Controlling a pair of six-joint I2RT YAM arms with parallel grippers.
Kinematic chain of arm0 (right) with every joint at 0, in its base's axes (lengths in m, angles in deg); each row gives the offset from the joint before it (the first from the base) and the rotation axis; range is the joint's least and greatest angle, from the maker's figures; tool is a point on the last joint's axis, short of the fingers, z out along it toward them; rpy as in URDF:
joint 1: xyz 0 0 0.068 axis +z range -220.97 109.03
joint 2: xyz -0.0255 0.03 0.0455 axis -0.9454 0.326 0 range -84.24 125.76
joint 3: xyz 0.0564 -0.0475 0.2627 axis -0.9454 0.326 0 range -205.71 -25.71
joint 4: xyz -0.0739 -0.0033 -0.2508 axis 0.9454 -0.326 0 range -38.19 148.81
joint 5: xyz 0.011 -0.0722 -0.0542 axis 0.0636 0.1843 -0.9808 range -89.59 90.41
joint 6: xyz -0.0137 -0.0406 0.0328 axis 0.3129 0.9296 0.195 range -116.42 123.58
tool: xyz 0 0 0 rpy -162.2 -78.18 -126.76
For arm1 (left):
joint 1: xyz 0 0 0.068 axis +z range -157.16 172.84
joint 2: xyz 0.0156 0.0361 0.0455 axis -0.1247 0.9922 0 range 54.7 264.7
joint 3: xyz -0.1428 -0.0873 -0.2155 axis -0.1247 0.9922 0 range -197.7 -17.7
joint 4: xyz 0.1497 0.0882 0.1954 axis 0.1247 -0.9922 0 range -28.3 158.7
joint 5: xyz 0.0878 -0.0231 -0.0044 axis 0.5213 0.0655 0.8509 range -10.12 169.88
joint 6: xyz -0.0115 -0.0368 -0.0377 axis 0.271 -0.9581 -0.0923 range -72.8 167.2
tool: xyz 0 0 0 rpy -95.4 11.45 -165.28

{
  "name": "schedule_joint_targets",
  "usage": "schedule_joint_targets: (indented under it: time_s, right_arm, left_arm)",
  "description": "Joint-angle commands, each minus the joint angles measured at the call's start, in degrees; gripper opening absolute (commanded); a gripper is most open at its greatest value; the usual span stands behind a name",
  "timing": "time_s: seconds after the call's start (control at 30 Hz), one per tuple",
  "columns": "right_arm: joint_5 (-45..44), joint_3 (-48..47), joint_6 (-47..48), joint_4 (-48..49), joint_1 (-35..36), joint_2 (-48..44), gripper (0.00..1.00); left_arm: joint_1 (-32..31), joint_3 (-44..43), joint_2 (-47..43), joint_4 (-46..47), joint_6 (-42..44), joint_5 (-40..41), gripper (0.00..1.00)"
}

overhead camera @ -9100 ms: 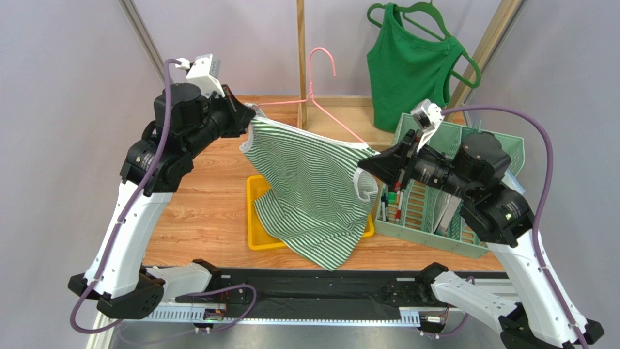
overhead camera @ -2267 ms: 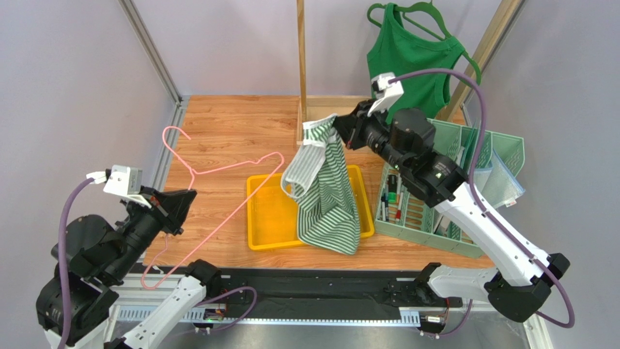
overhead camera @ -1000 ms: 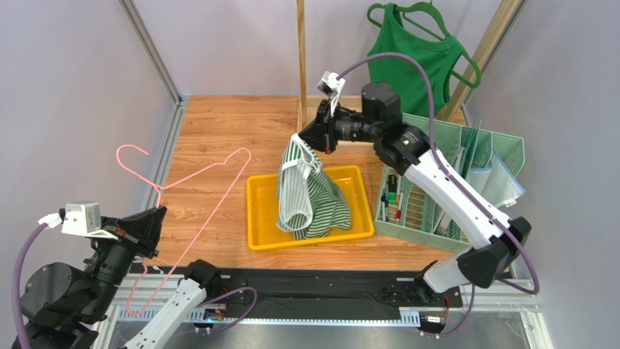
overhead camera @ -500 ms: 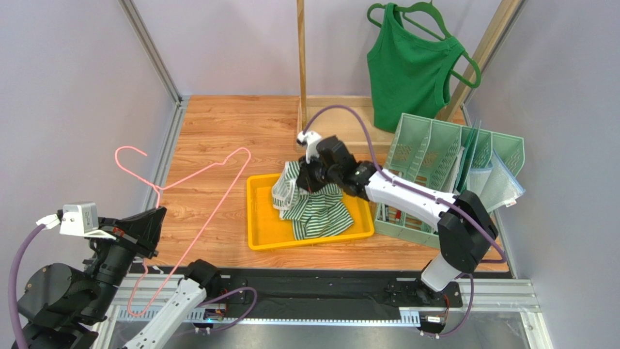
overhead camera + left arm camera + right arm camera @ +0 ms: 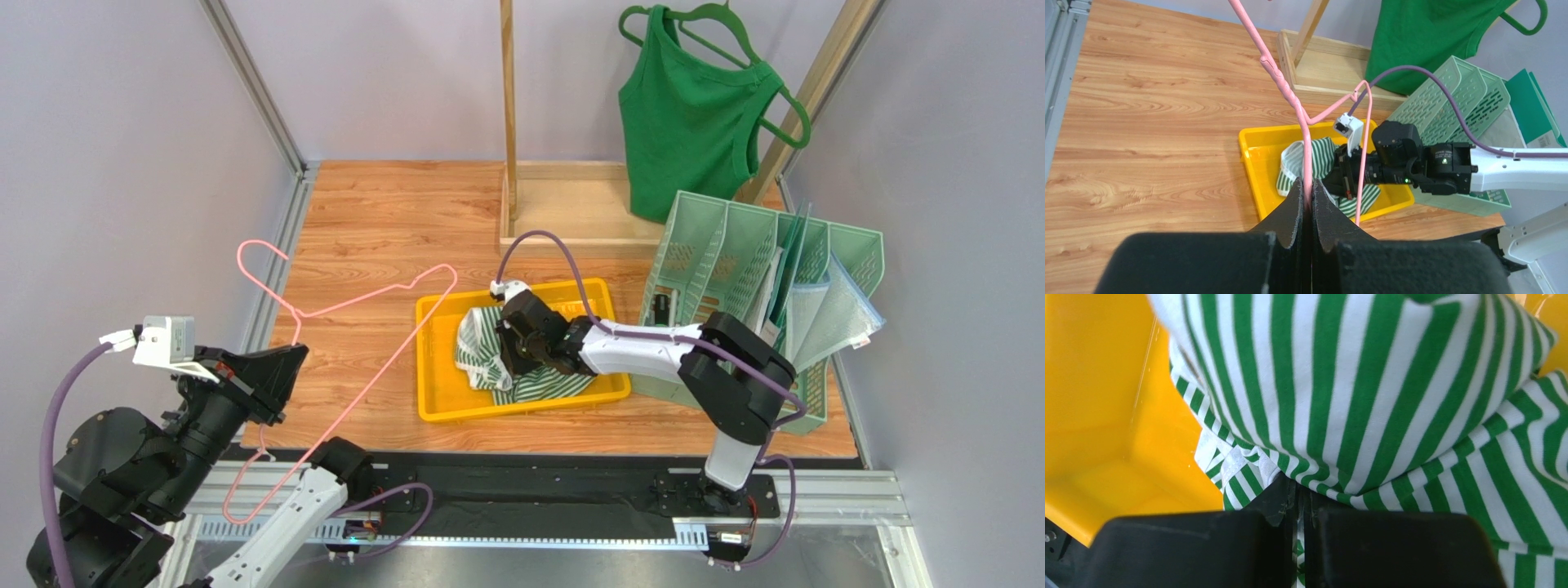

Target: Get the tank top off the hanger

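Note:
The green-and-white striped tank top (image 5: 491, 349) lies bunched in the yellow tray (image 5: 439, 398). My right gripper (image 5: 521, 355) is down in the tray, shut on the tank top's fabric (image 5: 1339, 404); a fold shows pinched between its fingers (image 5: 1281, 505). The bare pink wire hanger (image 5: 356, 294) is off the garment, held up at the left over the table. My left gripper (image 5: 1309, 199) is shut on the pink hanger (image 5: 1290, 104) wire. In the left wrist view the tank top (image 5: 1315, 159) and tray (image 5: 1254, 165) lie beyond the hanger.
A green tank top (image 5: 687, 104) hangs on a green hanger at the back right, by a wooden stand (image 5: 509, 135). Mint-green file racks (image 5: 761, 263) stand right of the tray. A metal rail (image 5: 282, 221) borders the table's left edge.
My right gripper has lowered the striped tank top from above into the yellow tray. My left gripper has shifted the pink hanger to the left and toward me.

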Motion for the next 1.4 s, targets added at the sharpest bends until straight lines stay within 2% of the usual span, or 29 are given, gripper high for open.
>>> schedule_joint_targets:
  time_s: [0.0, 0.07, 0.13, 0.17, 0.23, 0.27, 0.33, 0.37, 0.43, 0.6, 0.77, 0.8, 0.93, 1.1, 1.2, 1.37]
  right_arm:
    - [-6.05, 2.35, -1.84, -1.56, 2.15, -4.34, 0.0]
    - [-8.07, 3.15, -1.84, -2.62, 2.06, -6.37, 0.02]
    - [-9.74, 3.24, -1.49, -4.72, 1.97, -9.18, 0.07]
    - [-10.45, 2.98, -0.97, -5.6, 2.06, -10.14, 0.21]
    - [-11.41, 1.49, -0.09, -8.49, 2.06, -12.61, 0.36]
    - [-12.72, 0.96, 0.27, -9.64, 1.97, -13.31, 0.52]
    - [-13.87, 0.08, 1.23, -12.45, 2.06, -15.77, 0.64]
    - [-14.92, -0.53, 1.5, -12.99, 1.97, -16.74, 0.73]
    - [-15.9, -1.68, 1.76, -15.79, 1.97, -19.2, 0.8]
    - [-18.36, -5.98, 1.94, -20.46, 2.59, -25.25, 0.85]
    - [-16.08, -10.46, 8.08, -16.25, 11.09, -28.52, 0.91]
    - [-16.43, -13.26, 11.92, -15.55, 15.46, -28.09, 0.93]
    - [-16.34, -20.2, 23.63, -11.17, 25.6, -23.61, 0.97]
    - [-24.33, -26.37, 35.94, -3.6, 36.14, -15.79, 0.96]
    - [-28.19, -29.28, 43.23, 0.62, 39.58, -11.92, 0.96]
    - [-30.49, -33.49, 48.77, 3.53, 40.64, -7.18, 0.93]
  left_arm:
    - [0.25, -0.29, 0.49, 3.08, -0.73, -1.92, 0.0]
    - [0.16, 0.59, 0.49, 4.31, -0.81, -2.01, 0.0]
    - [0.25, 2.07, 0.49, 5.44, -0.64, -1.92, 0.0]
    - [0.25, 2.61, 0.58, 6.84, -0.64, -1.92, 0.0]
    - [0.25, 4.27, 1.1, 8.95, -0.64, -1.75, 0.0]
    - [0.16, 4.72, 1.37, 9.58, -0.46, -1.57, 0.0]
    - [0.25, 6.47, 1.98, 11.59, -0.72, -0.26, 0.0]
    - [0.16, 7.17, 2.16, 12.39, -0.73, 0.27, 0.0]
    - [0.16, 8.67, 2.77, 13.44, -1.86, 2.82, 0.0]
    - [0.16, 12.19, 3.04, 16.08, -5.55, 10.97, 0.0]
    - [0.25, 14.91, 5.23, 16.88, -9.34, 17.14, 0.0]
    - [0.25, 15.18, 5.85, 16.88, -9.95, 18.63, 0.0]
    - [0.25, 15.36, 9.27, 15.65, -12.59, 21.89, 0.0]
    - [0.16, 13.87, 12.44, 11.26, -16.54, 26.72, 0.0]
    - [0.25, 11.58, 15.34, 6.69, -18.57, 28.66, 0.0]
    - [0.16, 10.43, 16.84, 2.91, -19.8, 29.02, 0.0]
